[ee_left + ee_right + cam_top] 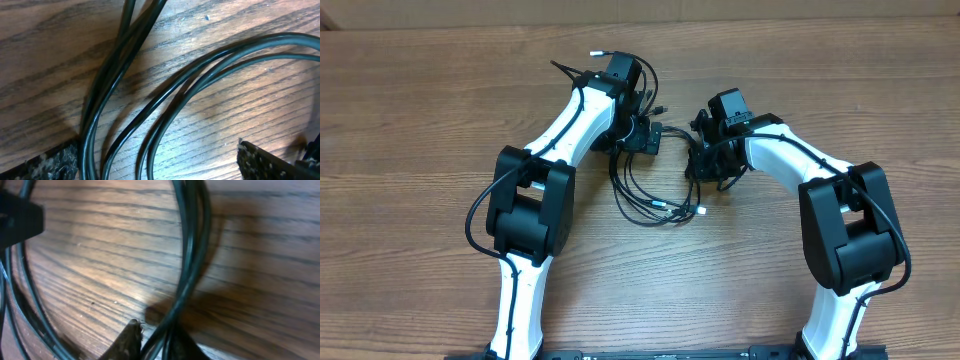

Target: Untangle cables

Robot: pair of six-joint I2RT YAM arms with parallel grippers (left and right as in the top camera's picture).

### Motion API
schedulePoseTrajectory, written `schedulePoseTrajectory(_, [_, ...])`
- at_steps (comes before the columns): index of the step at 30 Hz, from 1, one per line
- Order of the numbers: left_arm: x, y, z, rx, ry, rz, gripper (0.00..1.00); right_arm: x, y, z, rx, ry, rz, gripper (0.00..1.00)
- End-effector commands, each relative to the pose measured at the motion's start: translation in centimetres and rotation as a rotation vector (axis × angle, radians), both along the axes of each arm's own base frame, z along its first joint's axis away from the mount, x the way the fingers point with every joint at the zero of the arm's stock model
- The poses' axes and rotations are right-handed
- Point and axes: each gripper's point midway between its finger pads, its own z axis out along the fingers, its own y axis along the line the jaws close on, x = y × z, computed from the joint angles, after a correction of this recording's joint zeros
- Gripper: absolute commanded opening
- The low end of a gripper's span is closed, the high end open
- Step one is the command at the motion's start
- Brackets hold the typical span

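Where cables (650, 208) tangle | left gripper (155, 150) spread; right gripper (159, 335) opening around them

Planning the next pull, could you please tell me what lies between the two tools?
The overhead view shows loops of the cables lying between the left tool and the right tool.

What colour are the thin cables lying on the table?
Black and glossy; the cables show best in the left wrist view.
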Motion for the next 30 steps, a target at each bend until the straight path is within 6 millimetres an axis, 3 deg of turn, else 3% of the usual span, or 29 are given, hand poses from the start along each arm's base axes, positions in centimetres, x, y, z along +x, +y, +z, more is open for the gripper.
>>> schedulePoseTrajectory(1, [-1.3, -0.9, -1.6, -0.026, 0.054, -0.035, 0.99, -2.6, -1.2, -3.7, -0.078, 0.101, 0.005, 0.29])
schedulePoseTrajectory(5, [-1.3, -0.9, -1.6, -0.026, 0.054, -0.035, 1.00, -2.6, -1.2, -3.7, -0.078, 0.101, 0.005, 0.46])
schedulePoseTrajectory(13, [-1.2, -0.9, -1.6, -0.027, 0.051, -0.035, 1.00, -2.5, -1.2, -3.7, -0.078, 0.101, 0.002, 0.56])
schedulePoseTrajectory(17, [-1.2, -0.9, -1.6, -0.027, 0.050, -0.036, 0.99, -2.5, -1.2, -3.7, -0.077, 0.101, 0.001, 0.81])
schedulePoseTrajectory(21, [-1.2, -0.9, -1.6, -0.026, 0.044, -0.056, 1.00, -2.5, -1.2, -3.7, -0.078, 0.101, 0.001, 0.92])
schedulePoseTrajectory(25, [-1.0, -0.5, -1.1, -0.015, 0.043, -0.054, 0.99, -2.5, -1.2, -3.7, -0.079, 0.101, 0.001, 0.97])
schedulePoseTrajectory(30, [-0.6, 0.0, 1.1, -0.018, 0.031, -0.055, 0.99, -2.5, -1.3, -3.8, -0.085, 0.101, 0.000, 1.00])
